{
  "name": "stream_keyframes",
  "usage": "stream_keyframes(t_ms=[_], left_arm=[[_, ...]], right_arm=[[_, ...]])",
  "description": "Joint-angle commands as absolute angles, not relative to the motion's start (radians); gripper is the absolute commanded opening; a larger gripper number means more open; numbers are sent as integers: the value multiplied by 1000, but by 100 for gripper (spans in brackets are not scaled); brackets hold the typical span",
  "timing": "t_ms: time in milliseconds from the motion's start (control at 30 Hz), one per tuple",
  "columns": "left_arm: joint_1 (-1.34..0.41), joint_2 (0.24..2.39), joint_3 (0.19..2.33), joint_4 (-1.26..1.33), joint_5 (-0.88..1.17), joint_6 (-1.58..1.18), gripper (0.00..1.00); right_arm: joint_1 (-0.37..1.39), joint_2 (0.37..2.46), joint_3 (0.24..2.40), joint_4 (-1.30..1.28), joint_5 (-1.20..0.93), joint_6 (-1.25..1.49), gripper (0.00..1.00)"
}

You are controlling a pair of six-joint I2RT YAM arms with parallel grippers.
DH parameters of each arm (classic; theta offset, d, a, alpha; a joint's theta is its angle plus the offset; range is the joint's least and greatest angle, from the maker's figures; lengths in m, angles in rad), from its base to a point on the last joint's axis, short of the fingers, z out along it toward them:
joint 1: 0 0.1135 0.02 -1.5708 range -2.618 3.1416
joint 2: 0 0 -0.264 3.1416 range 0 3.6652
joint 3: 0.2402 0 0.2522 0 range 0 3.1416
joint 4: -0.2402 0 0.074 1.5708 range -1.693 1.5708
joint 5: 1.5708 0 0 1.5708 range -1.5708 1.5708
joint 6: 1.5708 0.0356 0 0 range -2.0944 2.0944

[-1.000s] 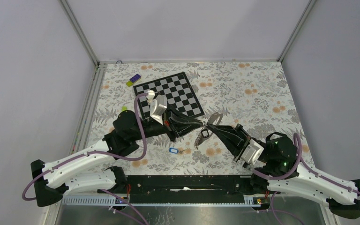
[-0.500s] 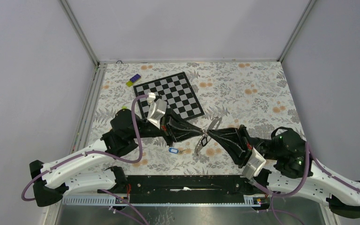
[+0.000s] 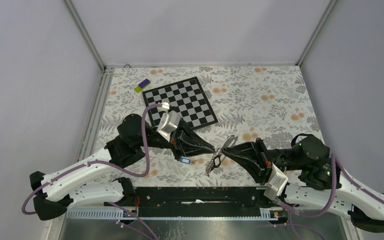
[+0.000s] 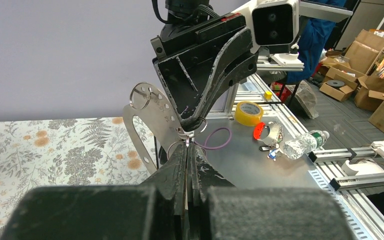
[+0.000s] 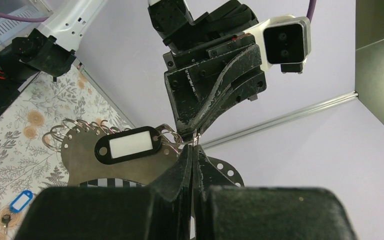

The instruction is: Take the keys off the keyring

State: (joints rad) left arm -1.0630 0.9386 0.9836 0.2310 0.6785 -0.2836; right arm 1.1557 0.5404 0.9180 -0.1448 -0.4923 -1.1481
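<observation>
Steel, flat and punched with holes, a plate (image 4: 152,120) hangs above the surface on the near side of the chessboard (image 3: 180,101), carried by a small wire ring (image 5: 194,135). The left gripper (image 3: 213,148) and right gripper (image 3: 224,150) meet tip to tip there. Both pairs of fingers are pressed together, seemingly pinching that ring.

A blue key tag lies on the surface, also on the chessboard's near side, with a small key (image 3: 198,161) just beside it.

One pair should probably hold the ring steady while the other works only the coil's free end — twisting lightly, not pulling, since thin wire slips easily.

The black tag (image 5: 128,145) has a blank white label. The blue tag's label is too small to read, and no brand is legible.
</observation>
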Motion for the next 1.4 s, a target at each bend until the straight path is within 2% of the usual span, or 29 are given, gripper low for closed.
stream_keyframes(t_ms=[0,400,633,667,767,867,1133,1367], left_arm=[[-1063,929,1053,225,717,-227,0],[-1063,929,1117,149,750,-146,0],[-1063,924,1131,120,756,-128,0],[-1063,919,1134,110,746,-120,0],[-1063,901,1142,81,704,-98,0],[-1063,889,1153,53,669,-75,0],[-1063,895,1195,-16,614,-52,0],[-1063,899,1207,-55,500,-52,0]], right_arm=[[1156,544,969,-140,-547,-1158,0],[1155,621,1079,-196,-700,-1128,0],[1156,645,1050,-131,-663,-1097,0],[1155,641,1041,-123,-646,-1091,3],[1156,606,997,-75,-591,-1072,20],[1155,568,966,-48,-551,-1063,26],[1155,506,908,7,-460,-1018,26],[1155,507,854,244,-382,-638,20]])
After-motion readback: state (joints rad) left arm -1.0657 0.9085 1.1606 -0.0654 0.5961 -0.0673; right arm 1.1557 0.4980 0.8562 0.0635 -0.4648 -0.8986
